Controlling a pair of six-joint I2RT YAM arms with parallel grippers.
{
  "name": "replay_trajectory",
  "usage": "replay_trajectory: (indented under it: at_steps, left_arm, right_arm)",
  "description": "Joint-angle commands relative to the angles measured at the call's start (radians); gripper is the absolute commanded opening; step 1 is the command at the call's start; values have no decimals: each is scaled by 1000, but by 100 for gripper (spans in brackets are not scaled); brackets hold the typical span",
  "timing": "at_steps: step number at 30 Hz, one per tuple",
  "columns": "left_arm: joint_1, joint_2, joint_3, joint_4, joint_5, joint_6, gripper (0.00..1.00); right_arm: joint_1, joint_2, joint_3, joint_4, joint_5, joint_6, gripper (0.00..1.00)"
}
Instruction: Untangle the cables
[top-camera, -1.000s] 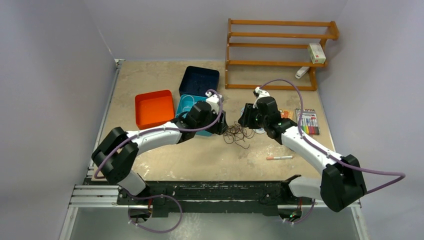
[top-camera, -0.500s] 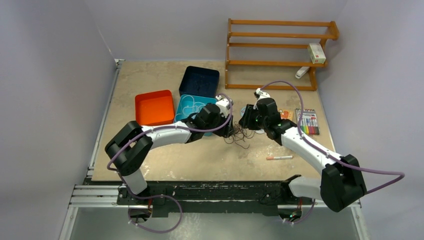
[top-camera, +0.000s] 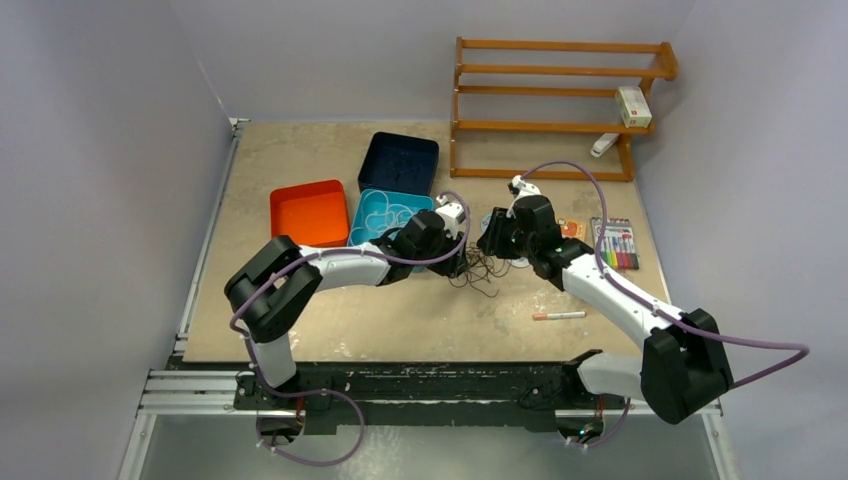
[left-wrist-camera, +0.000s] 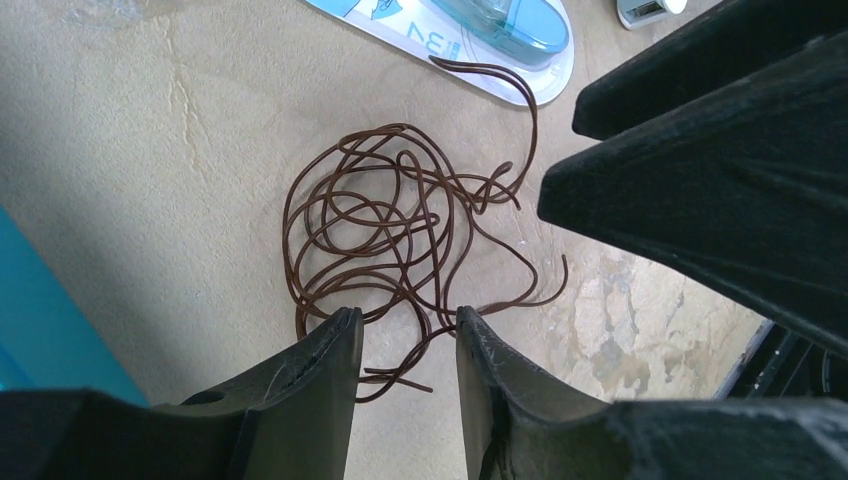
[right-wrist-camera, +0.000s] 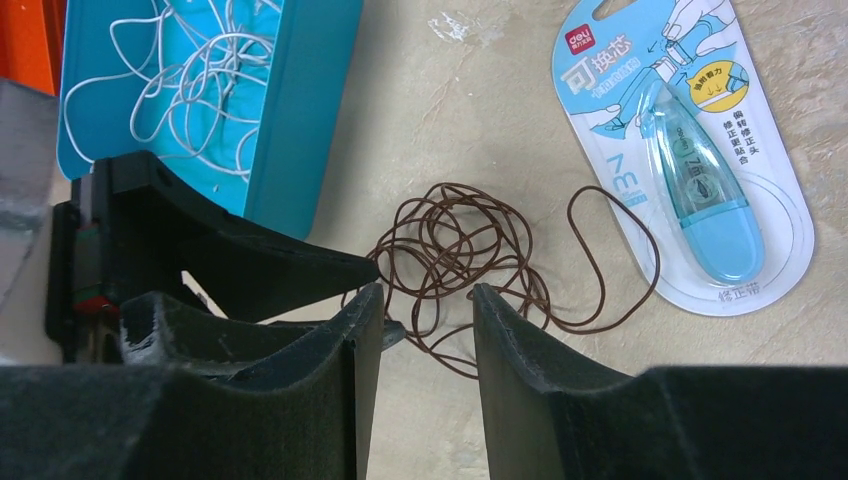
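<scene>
A dark brown cable tangle lies on the tan table between both arms; it also shows in the left wrist view and in the right wrist view. A white cable lies coiled in the teal bin. My left gripper is open, low over the tangle's near edge, with strands between its fingers. My right gripper is open, just above the other side of the tangle, facing the left gripper.
A correction tape pack lies right of the tangle. An orange bin and a dark blue bin flank the teal bin. A wooden rack stands at the back. A marker set and a pen lie to the right.
My left arm has reached right, from beside the teal bin to the tangle's left edge. My right arm has stayed in place.
</scene>
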Motion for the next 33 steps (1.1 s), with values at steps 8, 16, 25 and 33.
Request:
replay_trajectory:
  at_steps: [8,16,25,33]
  left_arm:
    - [-6,31,55,66,-10,49,29]
    - [-7,-38,60,36,-26,35,2]
    - [-5,-193,59,-19,-56,44,0]
    - [-5,-242,63,-34,-57,50,0]
  right_arm:
    - [-4,-2,13,39,-6,0,40]
    - [-5,-29,3,82,-22,-2,40]
    - [-4,-135,-49,192,-16,-2,42]
    - [-6,-157,-107,265,-93,-39,48]
